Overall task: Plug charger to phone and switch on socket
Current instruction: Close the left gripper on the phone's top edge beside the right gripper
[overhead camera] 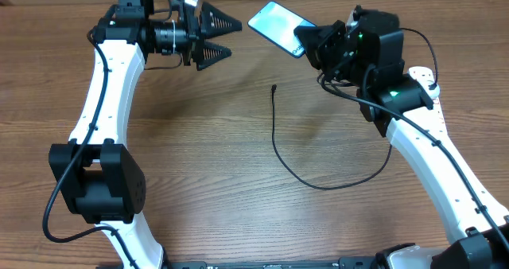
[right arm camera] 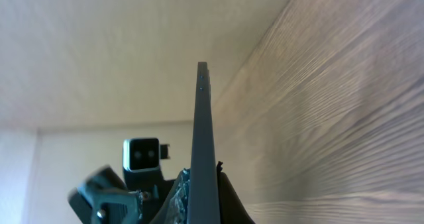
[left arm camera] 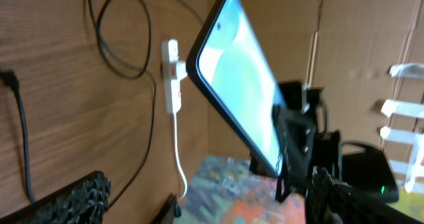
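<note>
Right gripper (overhead camera: 312,40) clamped tight on the slim black-edged, blue-screened phone (overhead camera: 274,22), upper centre, tilted. Left gripper (overhead camera: 235,38) gapes wide, empty, just left of it. The count: one phone, one thin black charger cable (overhead camera: 273,126) mid-frame, one white power strip (left arm camera: 171,78).

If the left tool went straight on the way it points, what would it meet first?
Probably the phone, gripped by the right tool; it sits dead ahead in the left wrist view, though depth is unclear.
</note>
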Action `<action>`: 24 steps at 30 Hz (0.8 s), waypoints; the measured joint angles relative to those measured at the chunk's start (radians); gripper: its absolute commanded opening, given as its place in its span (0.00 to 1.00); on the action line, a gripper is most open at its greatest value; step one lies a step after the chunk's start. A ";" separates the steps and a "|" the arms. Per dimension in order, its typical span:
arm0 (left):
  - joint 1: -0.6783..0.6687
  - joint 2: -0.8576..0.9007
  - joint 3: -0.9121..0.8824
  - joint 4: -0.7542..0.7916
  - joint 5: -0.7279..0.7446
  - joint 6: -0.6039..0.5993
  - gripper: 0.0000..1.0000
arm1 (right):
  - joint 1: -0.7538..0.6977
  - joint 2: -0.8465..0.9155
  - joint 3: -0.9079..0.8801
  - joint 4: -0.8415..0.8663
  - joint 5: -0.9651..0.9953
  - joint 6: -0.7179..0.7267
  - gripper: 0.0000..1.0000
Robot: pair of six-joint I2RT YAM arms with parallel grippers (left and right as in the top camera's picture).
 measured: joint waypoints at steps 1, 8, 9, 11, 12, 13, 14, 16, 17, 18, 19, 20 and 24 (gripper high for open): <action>0.000 0.000 0.000 0.034 -0.004 -0.031 1.00 | 0.009 0.000 0.000 0.002 0.018 0.038 0.04; -0.010 0.000 0.001 0.175 -0.048 -0.199 0.96 | 0.125 0.000 -0.002 0.077 0.175 0.222 0.04; -0.014 0.000 0.001 0.183 -0.055 -0.217 0.94 | 0.143 0.000 -0.002 0.092 0.198 0.232 0.04; -0.027 0.000 0.001 0.196 -0.066 -0.256 0.91 | 0.172 0.000 -0.002 0.101 0.237 0.246 0.04; -0.030 0.000 0.001 0.201 -0.071 -0.269 0.90 | 0.184 0.000 -0.002 0.102 0.255 0.251 0.04; -0.036 0.000 0.001 0.210 -0.075 -0.285 0.89 | 0.195 0.000 -0.002 0.102 0.271 0.255 0.04; -0.040 0.000 0.001 0.215 -0.078 -0.297 0.88 | 0.203 0.000 -0.002 0.101 0.282 0.259 0.04; -0.046 0.000 0.001 0.227 -0.082 -0.324 0.85 | 0.212 0.000 -0.002 0.101 0.302 0.266 0.04; -0.048 0.000 0.001 0.230 -0.082 -0.332 0.82 | 0.216 0.000 -0.002 0.102 0.308 0.267 0.04; -0.048 0.000 0.001 0.230 -0.082 -0.345 0.80 | 0.217 0.000 -0.002 0.101 0.314 0.269 0.04; -0.048 0.000 0.001 0.232 -0.082 -0.357 0.78 | 0.217 0.000 -0.002 0.101 0.320 0.270 0.04; -0.048 0.000 0.001 0.233 -0.082 -0.364 0.77 | 0.217 0.000 -0.002 0.101 0.328 0.270 0.04; -0.047 0.000 0.001 0.233 -0.082 -0.385 0.68 | 0.217 0.000 -0.002 0.102 0.339 0.271 0.04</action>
